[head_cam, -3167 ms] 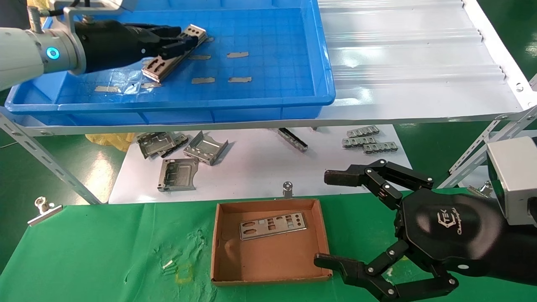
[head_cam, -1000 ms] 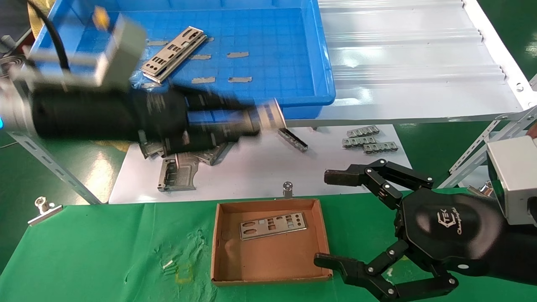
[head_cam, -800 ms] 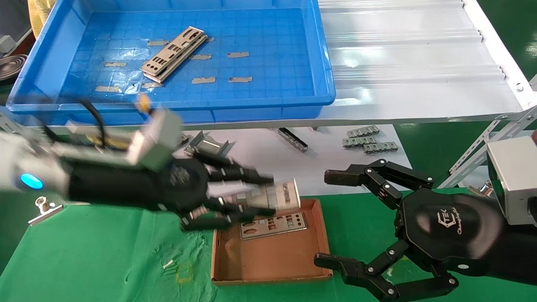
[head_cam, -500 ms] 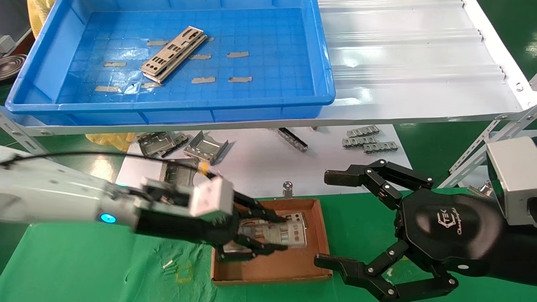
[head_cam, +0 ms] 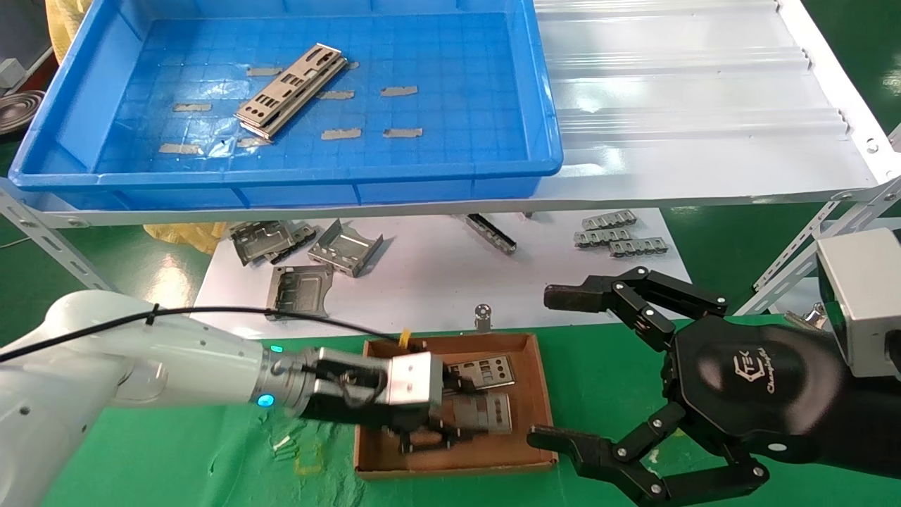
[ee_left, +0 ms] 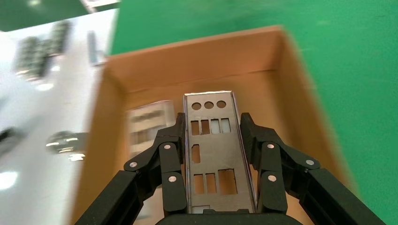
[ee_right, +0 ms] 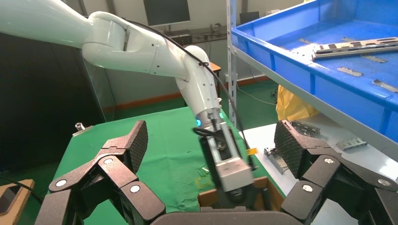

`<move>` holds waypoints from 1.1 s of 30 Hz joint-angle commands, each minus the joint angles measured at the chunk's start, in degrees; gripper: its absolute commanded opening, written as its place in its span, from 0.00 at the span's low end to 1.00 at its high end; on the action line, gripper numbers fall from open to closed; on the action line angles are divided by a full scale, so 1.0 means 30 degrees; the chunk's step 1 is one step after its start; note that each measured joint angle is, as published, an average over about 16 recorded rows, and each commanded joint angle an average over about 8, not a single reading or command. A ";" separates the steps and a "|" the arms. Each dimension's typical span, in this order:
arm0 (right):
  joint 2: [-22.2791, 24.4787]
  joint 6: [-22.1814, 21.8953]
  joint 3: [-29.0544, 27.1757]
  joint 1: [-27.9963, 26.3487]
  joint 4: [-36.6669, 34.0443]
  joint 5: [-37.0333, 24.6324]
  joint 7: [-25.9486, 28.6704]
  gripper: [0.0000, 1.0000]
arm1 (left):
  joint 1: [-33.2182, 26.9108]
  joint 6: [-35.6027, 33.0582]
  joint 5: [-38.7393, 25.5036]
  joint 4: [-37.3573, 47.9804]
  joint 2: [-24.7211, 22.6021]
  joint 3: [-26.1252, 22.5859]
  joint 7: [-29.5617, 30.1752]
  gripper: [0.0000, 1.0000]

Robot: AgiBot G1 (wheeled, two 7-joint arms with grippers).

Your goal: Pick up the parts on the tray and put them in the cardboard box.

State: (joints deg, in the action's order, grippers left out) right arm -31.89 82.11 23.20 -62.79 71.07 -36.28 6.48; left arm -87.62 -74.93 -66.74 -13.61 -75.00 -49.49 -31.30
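Note:
My left gripper (head_cam: 450, 415) is low inside the cardboard box (head_cam: 543, 394), shut on one part (head_cam: 486, 414), a silver plate with cutouts. In the left wrist view that part (ee_left: 211, 159) sits flat between the black fingers (ee_left: 171, 159), pointing at the far wall of the box (ee_left: 300, 84). Another part (head_cam: 486, 370) lies on the box floor beside it. More parts (head_cam: 292, 90) are stacked in the blue tray (head_cam: 281, 179) on the shelf. My right gripper (head_cam: 555, 367) is parked open just right of the box, holding nothing.
Bent grey brackets (head_cam: 303, 243) and small notched strips (head_cam: 619, 236) lie on the white sheet under the shelf. A metal clip (head_cam: 74, 348) sits at the left edge of the green cloth. The white corrugated shelf (head_cam: 704, 105) stretches right of the tray.
My left gripper took a part off the stack in the tray, swung it down over the shelf edge and lowered it into the cardboard box. The right arm has not moved.

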 commanded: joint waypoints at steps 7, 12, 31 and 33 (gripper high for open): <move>0.0000 0.0000 0.0000 0.0000 0.0000 0.0000 0.0000 1.00 | -0.0021 0.1156 0.0341 0.1230 -0.0687 0.0206 -0.0889 1.00; 0.0000 0.0000 0.0000 0.0000 0.0000 0.0000 0.0000 1.00 | -0.0077 0.1418 0.0472 0.1295 -0.0731 0.0168 -0.1085 1.00; 0.0001 -0.0002 0.0001 0.0002 -0.0002 0.0001 -0.0001 1.00 | 0.0100 -0.5551 0.3073 0.2852 0.0764 0.1369 0.1025 1.00; 0.0001 -0.0003 0.0001 0.0003 -0.0003 0.0001 -0.0001 1.00 | 0.0196 -0.5848 0.3261 0.2937 0.0844 0.1467 0.1124 1.00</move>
State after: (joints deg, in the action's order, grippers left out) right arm -31.89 82.10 23.20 -62.79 71.06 -36.28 6.48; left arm -87.27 -91.28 -57.54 -5.10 -72.76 -45.40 -28.39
